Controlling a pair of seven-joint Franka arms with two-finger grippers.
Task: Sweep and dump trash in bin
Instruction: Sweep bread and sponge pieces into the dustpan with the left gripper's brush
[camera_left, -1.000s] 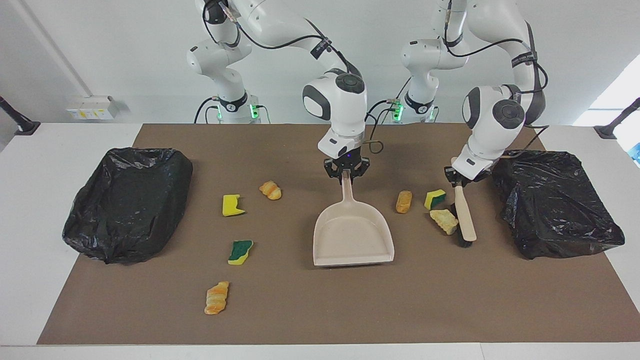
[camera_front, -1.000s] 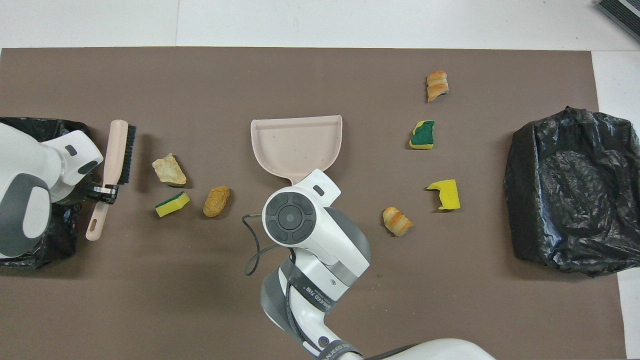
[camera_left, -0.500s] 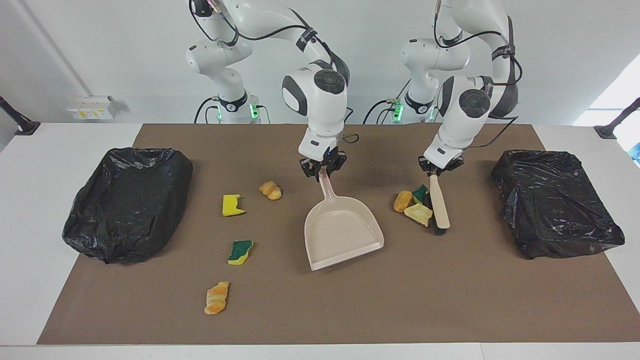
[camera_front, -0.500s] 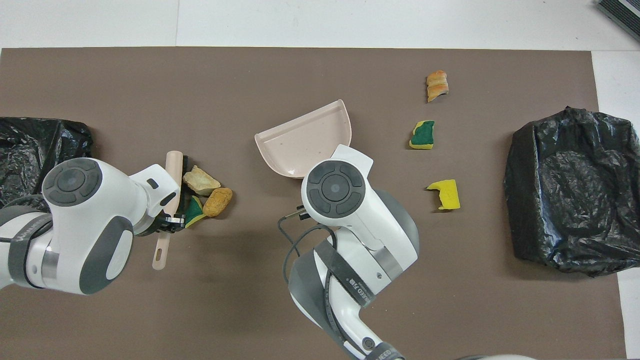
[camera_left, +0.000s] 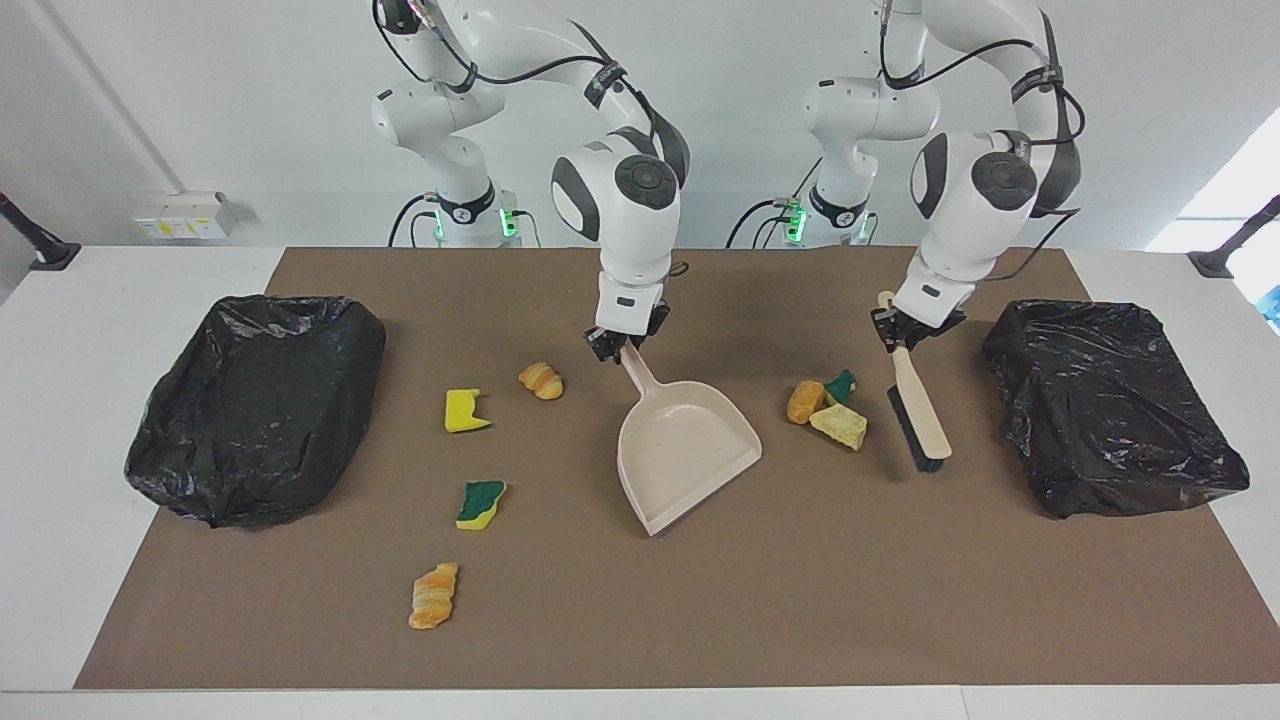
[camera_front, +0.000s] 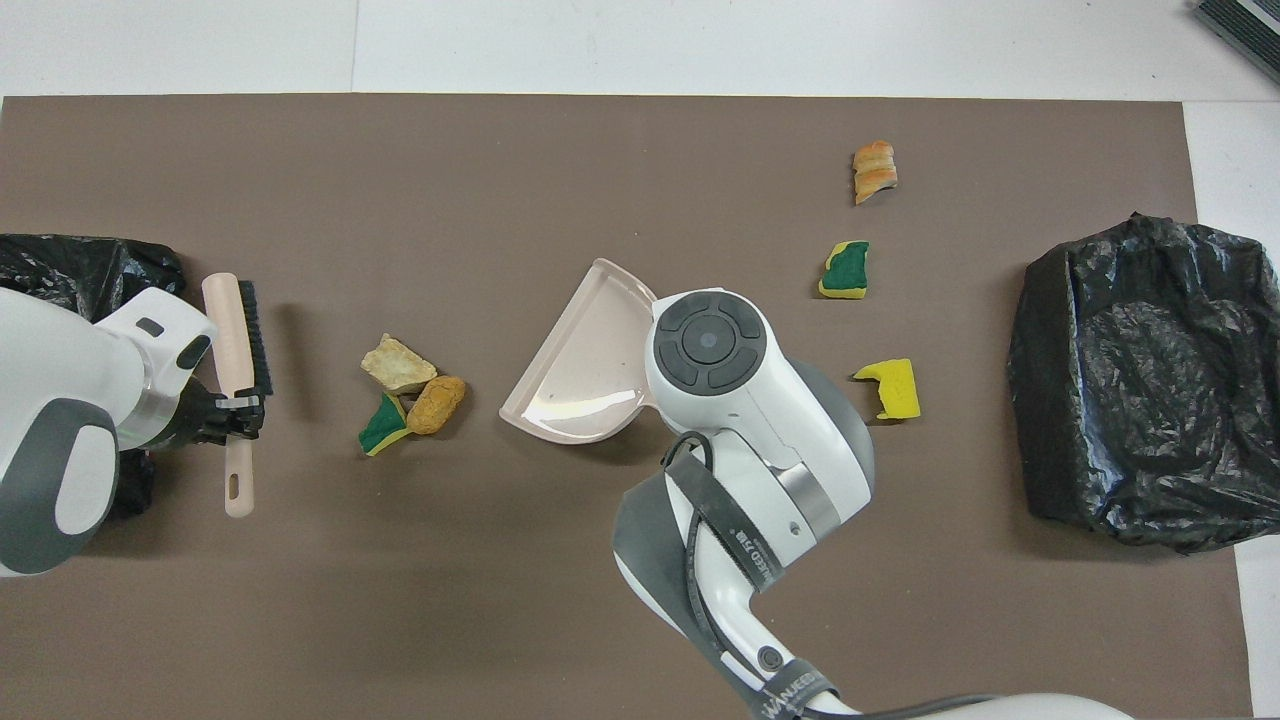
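Dustpan handle (camera_front: 640, 395) under right arm (camera_front: 740, 400)

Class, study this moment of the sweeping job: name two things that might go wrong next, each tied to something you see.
1. The three clustered trash pieces lie apart from the dustpan, whose mouth is angled; a hard stroke of the brush might scatter them past it.
2. The right gripper holds the dustpan only by its handle end, so pushed pieces might twist it.

Two arms (camera_left: 480, 60) finished in glossy white w/ dark grey joint caps (camera_left: 645, 180) and bands. Black cables are routed externally along links. Green indicator lights (camera_left: 508, 218) are lit at bases. Small black grippers are fitted; printed lettering seen on black wrist straps (camera_front: 745, 550).
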